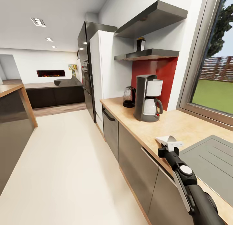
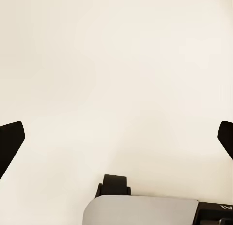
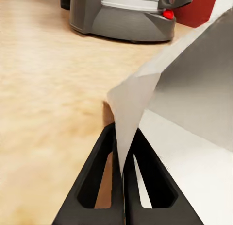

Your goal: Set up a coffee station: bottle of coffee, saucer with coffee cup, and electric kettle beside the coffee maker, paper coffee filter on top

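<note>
The tall grey coffee maker stands on the beige countertop, with the dark glass electric kettle just behind it. The bottle of coffee sits on the thin kitchen shelf above. My right gripper hovers over the counter's front edge, shut on the white paper coffee filter. In the right wrist view the filter fans out from the closed fingers, and the coffee maker's base lies ahead. My left gripper is open over the pale floor. The saucer and coffee cup are out of view.
A steel sink is set into the counter beside my right arm. A thicker dark shelf hangs above the thin one. White tall cabinet and black fridge stand past the counter's end. A window lines the wall.
</note>
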Controlling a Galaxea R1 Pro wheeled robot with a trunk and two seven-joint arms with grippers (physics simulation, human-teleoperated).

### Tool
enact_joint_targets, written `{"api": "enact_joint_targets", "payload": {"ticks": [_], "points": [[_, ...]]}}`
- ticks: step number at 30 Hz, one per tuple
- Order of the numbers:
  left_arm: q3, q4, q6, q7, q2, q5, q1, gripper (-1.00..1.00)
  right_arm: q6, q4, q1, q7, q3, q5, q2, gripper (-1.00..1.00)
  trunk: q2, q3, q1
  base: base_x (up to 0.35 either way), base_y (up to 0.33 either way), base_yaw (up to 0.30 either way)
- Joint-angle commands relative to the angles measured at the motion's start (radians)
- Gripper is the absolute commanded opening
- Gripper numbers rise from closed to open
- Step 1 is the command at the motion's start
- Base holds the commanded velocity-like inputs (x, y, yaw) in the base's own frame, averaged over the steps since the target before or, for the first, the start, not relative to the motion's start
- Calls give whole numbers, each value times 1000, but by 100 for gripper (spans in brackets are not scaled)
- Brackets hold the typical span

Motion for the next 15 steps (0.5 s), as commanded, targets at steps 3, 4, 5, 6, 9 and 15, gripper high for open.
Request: {"api": "enact_joint_targets", "payload": {"ticks": [3,4,5,6,9,15], "points": [[1,-1,-1,0,-1,2,0,100,6,-1,0,3,-1,3,0,-100,0,-1,0,0,0,0],[1,-1,-1,0,0,1,0,100,6,-1,-1,3,-1,3,0,-100,0,-1,0,0,0,0],[1,-1,-1,0,-1,1,0,100,6,-1,-1,3,-1,3,0,-100,0,-1,0,0,0,0],[1,-1,-1,0,-1,1,0,100,6,-1,-1,3,-1,3,0,-100,0,-1,0,0,0,0],[1,-1,-1,0,0,1,0,100,6,-1,0,3,-1,3,0,-100,0,-1,0,0,0,0],[0,-1,0,0,-1,1,0,100,6,-1,0,3,-1,3,0,-100,35,15,-19,0,0,0]]}}
